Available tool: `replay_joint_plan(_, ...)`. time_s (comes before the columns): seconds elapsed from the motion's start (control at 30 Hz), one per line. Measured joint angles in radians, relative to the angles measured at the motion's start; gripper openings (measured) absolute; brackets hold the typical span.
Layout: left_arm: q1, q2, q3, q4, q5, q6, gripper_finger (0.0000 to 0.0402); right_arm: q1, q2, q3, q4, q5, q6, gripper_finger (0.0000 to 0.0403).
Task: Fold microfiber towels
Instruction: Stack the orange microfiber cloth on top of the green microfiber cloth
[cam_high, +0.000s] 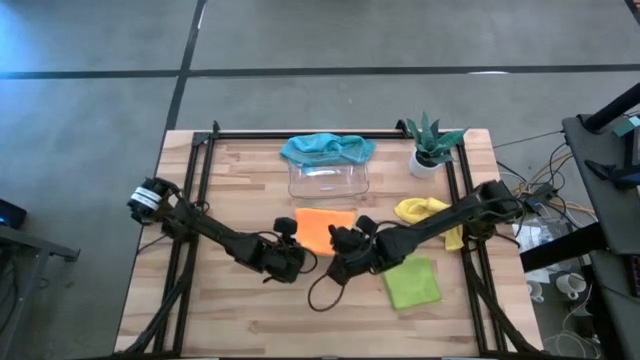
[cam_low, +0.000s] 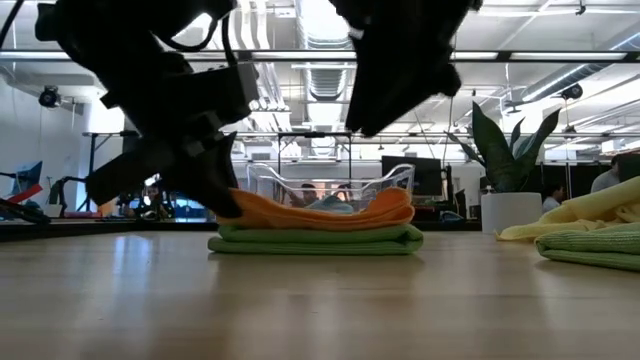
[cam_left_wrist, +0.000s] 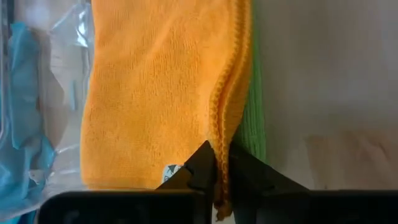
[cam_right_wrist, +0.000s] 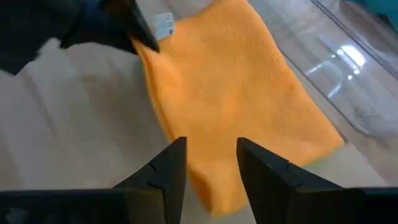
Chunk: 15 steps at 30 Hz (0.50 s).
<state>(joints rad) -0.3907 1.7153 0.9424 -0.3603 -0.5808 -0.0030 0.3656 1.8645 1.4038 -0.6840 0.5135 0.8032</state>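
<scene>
From above, the left tool (cam_high: 291, 243) is gripping the near-left corner of the orange towel (cam_high: 326, 227) at mid-desk (cam_high: 230, 175), while the right tool (cam_high: 343, 240) is hovering at the towel's near-right edge. A teal towel (cam_high: 327, 148) is draping over the clear tray (cam_high: 329, 180); a yellow towel (cam_high: 425, 211) and a lime towel (cam_high: 412, 282) are lying to the right.

At desk level, the orange towel (cam_low: 325, 212) is sitting on a folded green towel (cam_low: 316, 240).

The left wrist camera is showing the fingers (cam_left_wrist: 202, 167) pinching the orange hem narrowly.

The right wrist camera is showing fingers (cam_right_wrist: 165, 168) standing apart, holding nothing, above the orange cloth.
</scene>
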Motion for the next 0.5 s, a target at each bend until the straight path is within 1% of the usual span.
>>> replay_joint_plan(0.13,0.010,0.000,0.000,0.020,0.000,-0.017,0.0018,-0.023,0.000,-0.111,0.120,-0.005,-0.021,0.0136)
replay_joint_plan(0.2,0.012,0.000,-0.003,0.033,0.000,-0.016,0.0018,-0.029,0.001,-0.157,0.158,-0.041,-0.033,0.0136)
replay_joint_plan(0.3,0.012,0.000,-0.012,0.034,0.001,-0.016,0.0021,-0.032,0.002,-0.225,0.228,-0.122,-0.045,0.0136)
replay_joint_plan(0.4,0.012,0.000,-0.012,-0.011,0.002,-0.016,0.0041,-0.032,0.002,-0.292,0.274,-0.148,-0.040,0.0136)
replay_joint_plan(0.5,0.012,-0.008,0.006,-0.075,-0.009,-0.017,0.0077,-0.036,0.002,-0.336,0.283,-0.147,-0.022,0.0136)
